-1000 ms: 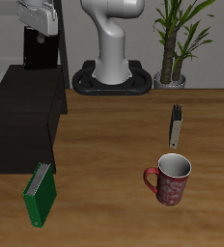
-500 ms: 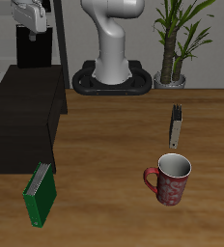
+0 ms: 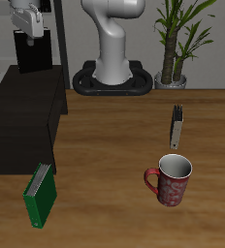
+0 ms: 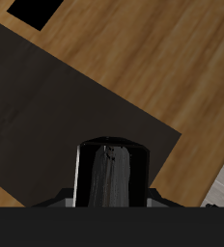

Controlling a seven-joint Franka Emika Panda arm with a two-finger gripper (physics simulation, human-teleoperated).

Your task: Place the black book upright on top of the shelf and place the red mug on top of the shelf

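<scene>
My gripper (image 3: 29, 32) hangs high above the shelf (image 3: 22, 121), a low black cabinet with a flat top, and is shut on the black book (image 3: 30, 53). The book hangs upright below the fingers, clear of the shelf top. In the wrist view the black book (image 4: 109, 176) fills the space between the fingers, with the dark shelf top (image 4: 42, 106) below it. The red mug (image 3: 171, 179) stands upright on the wooden table near the front edge, far from the gripper, with its handle toward the shelf side.
A thin grey book (image 3: 177, 125) stands behind the mug. A green book (image 3: 40, 195) leans at the shelf's front corner. The robot base (image 3: 112, 77) and a potted plant (image 3: 175, 44) stand at the back.
The gripper has carried the black book sideways, away from the robot base and farther out over the shelf, and has now lowered it toward the shelf top. Nothing else has moved.
</scene>
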